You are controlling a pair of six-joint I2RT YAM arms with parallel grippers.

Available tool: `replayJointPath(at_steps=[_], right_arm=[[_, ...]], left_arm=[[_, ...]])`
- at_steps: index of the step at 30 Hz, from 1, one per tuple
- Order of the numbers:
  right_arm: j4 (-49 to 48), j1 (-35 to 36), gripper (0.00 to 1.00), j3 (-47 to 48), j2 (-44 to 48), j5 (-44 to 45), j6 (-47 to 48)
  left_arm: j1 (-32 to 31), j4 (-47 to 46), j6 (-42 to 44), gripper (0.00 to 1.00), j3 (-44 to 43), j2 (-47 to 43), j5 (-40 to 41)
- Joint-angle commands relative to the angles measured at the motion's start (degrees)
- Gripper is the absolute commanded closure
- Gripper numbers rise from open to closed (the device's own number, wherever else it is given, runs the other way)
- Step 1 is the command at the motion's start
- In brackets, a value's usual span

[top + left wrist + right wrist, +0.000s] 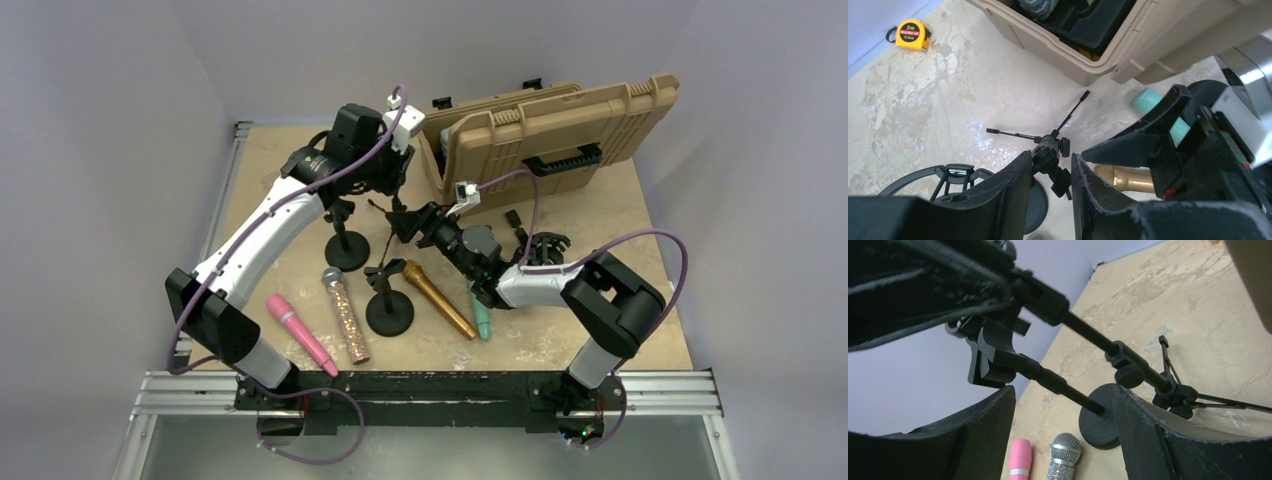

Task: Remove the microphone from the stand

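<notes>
Arms converge over the stands. Our right gripper (1063, 390) hangs wide apart, astride a pole w/ an empty-looking clip (985, 359). Our left gripper (1050, 161) shows a narrow gap above a stand head; clamped or not, we can't tell. No mic sits plainly in a clip. The gold mic (438, 298) lies at 3 o'clock of the near stand (389, 312), head just beside its pole, w/ the teal mic (481, 318) beyond. The pink mic (300, 333) and glitter mic (345, 313) lie at 9 o'clock. Our read: left steadies the pole, right takes the pole below the left gripper.
</notes>
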State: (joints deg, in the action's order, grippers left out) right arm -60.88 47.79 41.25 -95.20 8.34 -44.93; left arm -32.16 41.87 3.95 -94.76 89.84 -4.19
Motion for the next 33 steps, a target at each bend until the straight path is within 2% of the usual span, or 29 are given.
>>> replayJointPath(at_steps=[1,3,5,12,23,33], right_arm=[[-1.43,-1.46,0.33,3.08,-1.02,-0.12,-2.96],[-0.15,-1.46,0.38,3.74,-1.88,0.47,-4.09],[0.53,-1.43,0.38,3.81,-2.67,1.45,-5.06],[3.05,-0.09,0.31,3.27,-2.80,7.53,-4.22],[-1.85,0.55,0.33,-0.90,-2.22,7.03,-9.70],[-4.17,1.34,0.32,-3.69,-3.05,8.03,-16.82]], left_arm=[[1.44,4.12,0.32,0.68,5.06,-5.00,-5.38],[2.18,2.63,-0.12,0.68,6.99,-6.52,-6.20],[2.64,1.80,-0.53,0.67,7.80,-6.78,-6.68],[2.99,0.77,-2.28,0.67,8.43,-4.98,-9.95],[2.99,-0.52,-5.87,0.68,9.71,-3.71,-16.18],[3.00,-0.66,-6.25,0.69,10.94,-4.42,-17.04]])
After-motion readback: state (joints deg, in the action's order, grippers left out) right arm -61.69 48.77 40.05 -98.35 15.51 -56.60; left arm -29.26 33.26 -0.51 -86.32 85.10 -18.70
